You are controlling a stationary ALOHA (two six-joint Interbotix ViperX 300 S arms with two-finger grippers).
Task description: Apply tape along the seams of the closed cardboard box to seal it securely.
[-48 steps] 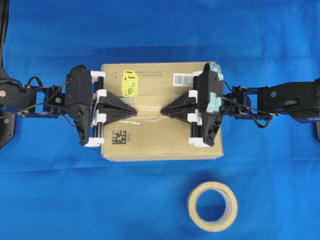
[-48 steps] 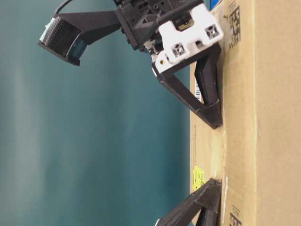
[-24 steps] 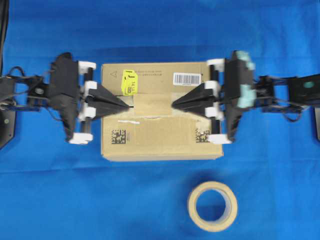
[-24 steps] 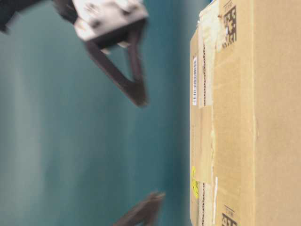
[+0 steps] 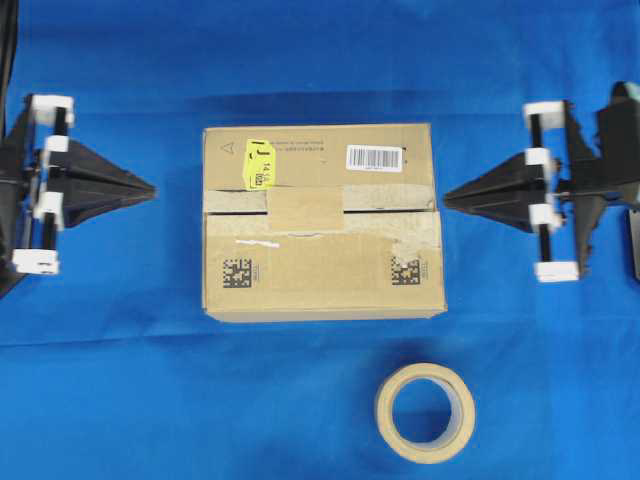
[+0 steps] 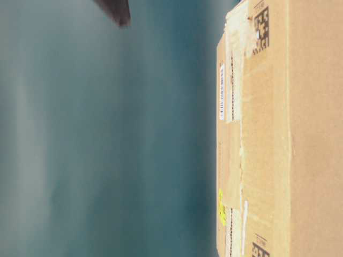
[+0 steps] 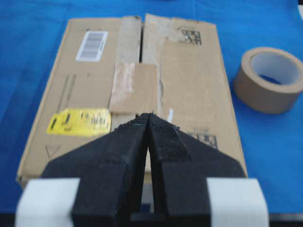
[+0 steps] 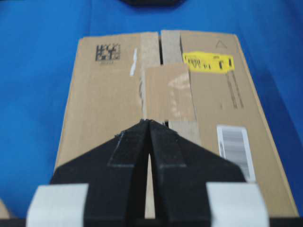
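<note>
Blue table (image 5: 100,380) with cardboard box (image 5: 320,275), tape roll (image 5: 425,412)

My left gripper (image 5: 150,189) is black, with two flat fingers that come to a sharp point like a triangle. White plastic blocks sit on the thin bar behind them. My right gripper (image 5: 450,197) looks the same: black pointed fingers, white blocks and a dark body behind.
</note>
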